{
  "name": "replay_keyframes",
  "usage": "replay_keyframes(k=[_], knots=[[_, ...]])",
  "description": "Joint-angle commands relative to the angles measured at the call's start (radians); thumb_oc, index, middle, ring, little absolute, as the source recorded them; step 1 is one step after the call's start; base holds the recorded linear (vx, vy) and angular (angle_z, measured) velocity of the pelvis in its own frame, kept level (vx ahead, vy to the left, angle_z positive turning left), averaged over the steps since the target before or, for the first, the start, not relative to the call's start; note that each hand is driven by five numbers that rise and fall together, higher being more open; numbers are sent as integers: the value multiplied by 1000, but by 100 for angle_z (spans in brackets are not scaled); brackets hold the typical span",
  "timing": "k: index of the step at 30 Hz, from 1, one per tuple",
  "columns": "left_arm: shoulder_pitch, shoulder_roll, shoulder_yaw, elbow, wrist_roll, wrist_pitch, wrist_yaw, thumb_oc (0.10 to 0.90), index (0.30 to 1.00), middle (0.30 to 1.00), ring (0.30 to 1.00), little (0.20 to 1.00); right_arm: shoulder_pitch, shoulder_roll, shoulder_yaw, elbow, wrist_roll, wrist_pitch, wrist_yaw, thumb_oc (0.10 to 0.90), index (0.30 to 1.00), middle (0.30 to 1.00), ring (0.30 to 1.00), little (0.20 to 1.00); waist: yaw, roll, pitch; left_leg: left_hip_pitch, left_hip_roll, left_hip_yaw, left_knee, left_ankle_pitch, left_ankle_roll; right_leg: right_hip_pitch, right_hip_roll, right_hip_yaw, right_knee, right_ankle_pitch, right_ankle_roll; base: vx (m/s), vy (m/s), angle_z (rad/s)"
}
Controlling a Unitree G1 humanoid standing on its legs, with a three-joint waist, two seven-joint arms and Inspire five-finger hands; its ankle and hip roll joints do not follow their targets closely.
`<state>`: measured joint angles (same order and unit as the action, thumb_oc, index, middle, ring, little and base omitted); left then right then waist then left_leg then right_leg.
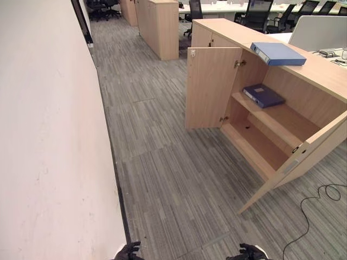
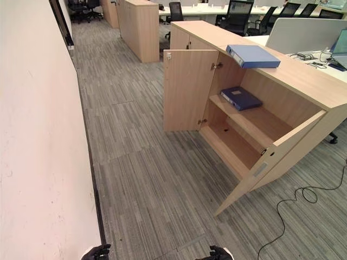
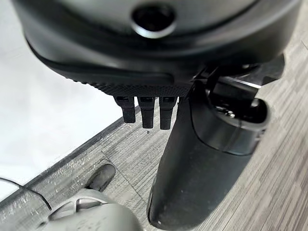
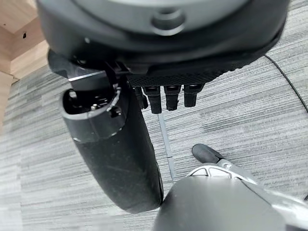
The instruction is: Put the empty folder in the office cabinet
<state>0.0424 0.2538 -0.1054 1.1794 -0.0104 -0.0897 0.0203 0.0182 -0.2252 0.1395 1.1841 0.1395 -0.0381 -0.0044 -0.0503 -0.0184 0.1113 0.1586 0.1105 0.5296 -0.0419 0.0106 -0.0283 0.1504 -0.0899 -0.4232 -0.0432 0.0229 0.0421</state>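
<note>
A light blue folder [image 1: 277, 53] lies flat on top of the wooden office cabinet [image 1: 325, 73]. Both cabinet doors stand open, the right door [image 1: 212, 86] swung toward me. Inside, a dark blue folder [image 1: 263, 95] lies on the upper shelf; the bottom shelf [image 1: 255, 143] is bare. My left hand [image 1: 129, 252] and right hand [image 1: 248, 253] hang low at the near edge of the eye views, far from the cabinet. In the wrist views each hand [image 3: 202, 168] [image 4: 115, 154] has straight fingers and holds nothing above the carpet.
A white wall [image 1: 49, 135] runs close along my left. Grey carpet [image 1: 162, 179] stretches between me and the cabinet. The right door [image 1: 303, 157] juts out over the floor. A second wooden cabinet [image 1: 158, 27], desks and office chairs [image 1: 255, 13] stand at the back.
</note>
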Motion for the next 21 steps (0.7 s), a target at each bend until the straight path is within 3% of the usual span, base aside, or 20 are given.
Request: replay_keyframes(k=[1, 6, 7, 8, 10, 21], knots=[[-47, 20, 25, 37, -111, -18, -15, 800, 900, 900, 900, 900, -36, -11, -43, 73, 172, -23, 5, 800, 900, 900, 900, 900, -6, 13, -6, 10, 89, -13, 1, 34, -97, 41, -58, -2, -10, -105, 95, 0, 0, 0], [-43, 18, 38, 46, -155, -24, -41, 800, 900, 900, 900, 900, -32, -8, -86, 92, 279, -26, 30, 800, 900, 900, 900, 900, -10, 15, -8, 12, 92, -14, 1, 38, -101, 44, -53, 0, -15, -106, 92, 0, -6, 0], [-41, 16, 45, 50, -153, -27, -48, 800, 900, 900, 900, 900, -17, -6, -114, 114, 302, -2, 51, 800, 900, 900, 900, 900, -14, 15, -6, 12, 93, -13, 1, 40, -102, 43, -52, -1, -16, -106, 93, 0, 0, 0], [-46, 12, 39, 53, -174, -28, -34, 800, 900, 900, 900, 900, -28, 2, -100, 83, 324, -47, 27, 800, 900, 900, 900, 900, -14, 18, -6, 12, 96, -9, 1, 40, -103, 42, -51, 0, -17, -105, 92, -17, -13, -3], [-41, 19, 44, 45, -180, -19, -40, 800, 900, 900, 900, 900, -20, -9, -96, 54, 305, -9, 36, 800, 900, 900, 900, 900, -21, 17, -4, 10, 98, -5, 0, 44, -105, 41, -49, 2, -18, -104, 92, -11, -20, -7], [-54, -16, 23, 50, -169, -15, -25, 800, 900, 900, 900, 900, -11, -13, -75, 120, 238, -2, 25, 800, 900, 900, 900, 900, -11, 16, -1, 3, 111, -10, 9, 52, -115, 58, -32, -5, -27, -122, 80, 4, -49, 0]])
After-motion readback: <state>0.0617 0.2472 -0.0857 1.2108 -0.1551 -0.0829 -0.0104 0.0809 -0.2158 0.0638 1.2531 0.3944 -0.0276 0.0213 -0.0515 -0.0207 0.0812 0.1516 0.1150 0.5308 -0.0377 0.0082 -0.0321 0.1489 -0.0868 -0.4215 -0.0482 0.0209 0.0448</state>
